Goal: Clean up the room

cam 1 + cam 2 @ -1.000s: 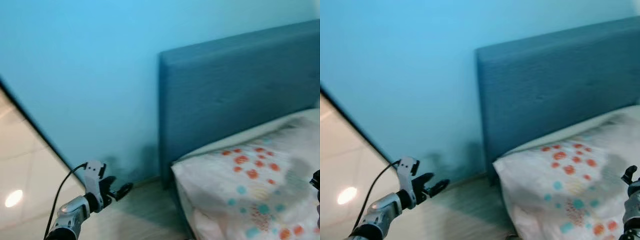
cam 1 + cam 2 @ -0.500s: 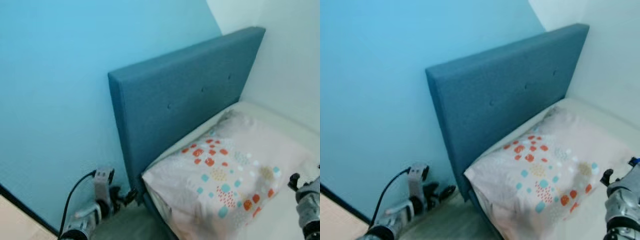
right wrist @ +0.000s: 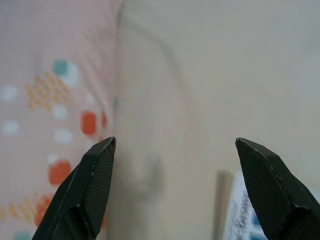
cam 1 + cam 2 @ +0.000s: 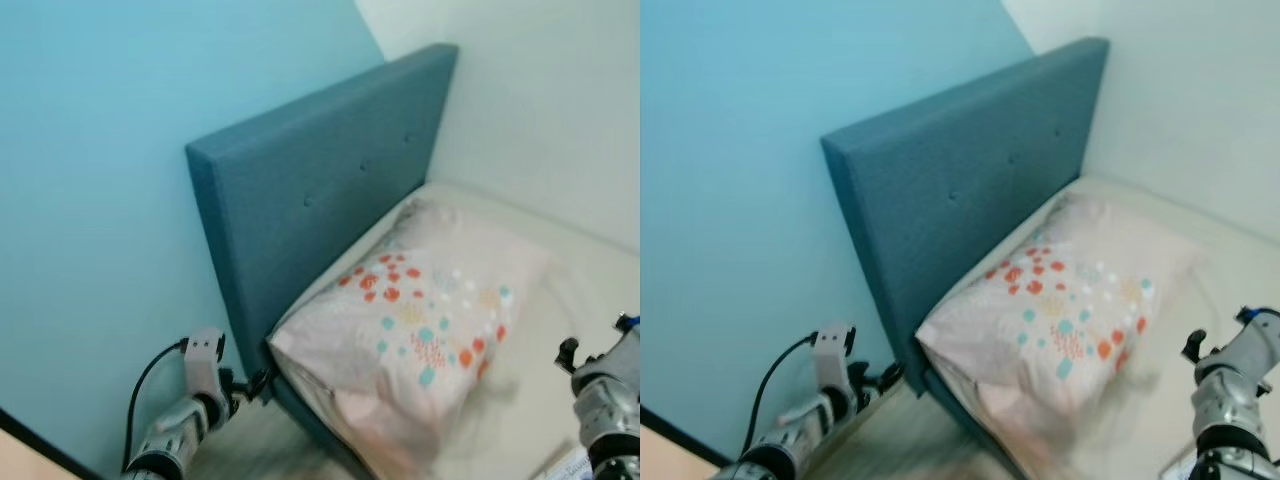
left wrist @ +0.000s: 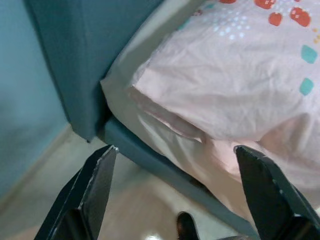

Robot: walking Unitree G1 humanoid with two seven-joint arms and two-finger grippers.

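A bed fills the corner of the room, with a blue padded headboard [image 4: 310, 200] and a cream sheet [image 4: 570, 260]. On it lies a pale pink pillow [image 4: 420, 320] printed with red and teal dots. My left gripper [image 4: 250, 385] is low beside the bed's near corner, open, with nothing between its fingers; the left wrist view looks at the pillow's edge [image 5: 210, 100] and the bed frame [image 5: 165, 167]. My right gripper [image 4: 1220, 330] hovers open over the sheet just beside the pillow, holding nothing. A white printed paper or packet [image 3: 245, 215] lies on the sheet near it.
A bright blue wall [image 4: 110, 150] runs behind the headboard and a white wall [image 4: 540, 90] stands along the bed's far side. Pale floor [image 5: 95, 200] shows between the blue wall and the bed, with a small dark thing [image 5: 186, 224] on it.
The whole picture has swung to the right, so more of the bed, the pillow and the white wall show. Both arms have moved a little, with fingers apart.
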